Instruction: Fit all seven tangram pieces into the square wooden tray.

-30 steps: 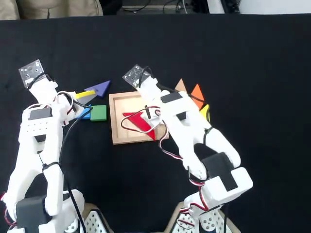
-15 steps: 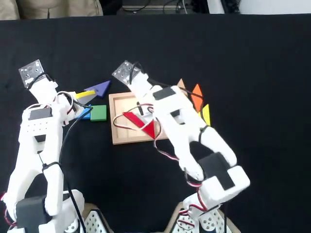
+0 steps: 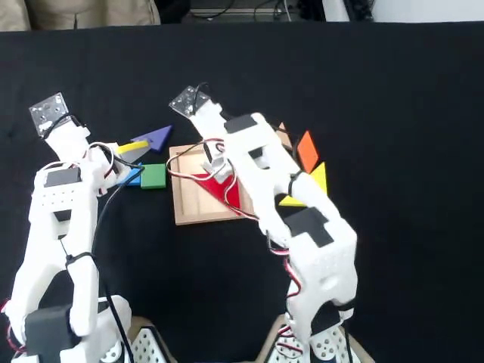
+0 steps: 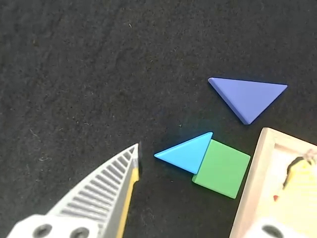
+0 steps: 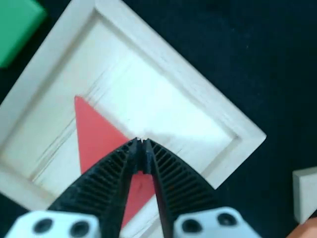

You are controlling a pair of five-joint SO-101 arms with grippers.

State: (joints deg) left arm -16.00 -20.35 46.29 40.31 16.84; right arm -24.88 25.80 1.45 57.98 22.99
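Wooden square tray [image 3: 175, 189] is sitting mid-table on the black cloth [image 3: 393, 91]. One tray, holding one piece: a red triangle [image 3: 227, 190] lying flat on its floor.

Counting seven pieces total, one of each colour, so six are lying outside the tray:
- **Left arm's side, three:**
  - green square [image 4: 221, 168], lying just beside the tray's outer wall
  - light blue triangle [image 4: 185, 152], touching the green square edge to edge
  - purple triangle [image 4: 247, 96], lying apart from both, farther from the arm bases
- **Other side of the tray, three more:** orange piece [image 3: 306, 150], yellow piece [image 3: 318, 178] and tan piece [image 3: 284, 131]. The yellow and tan ones are partly covered by the right arm, so their full shapes are not readable, nor whether they are touching.

Two arms, two grippers:
- **Right gripper** [image 5: 141, 146] is hanging over the tray interior with its black ribbed fingers [image 5: 168, 183] pressed together and nothing between them. The tips are pointing down at the red triangle's edge; cannot tell whether they are touching the piece.
- **Left gripper** [image 3: 128, 160] is sitting over bare cloth near the light blue triangle, jaws spread, holding nothing. One pale ribbed finger [image 4: 111, 186] with a yellow edge is showing in the left wrist view, pointing toward the light blue triangle without touching it
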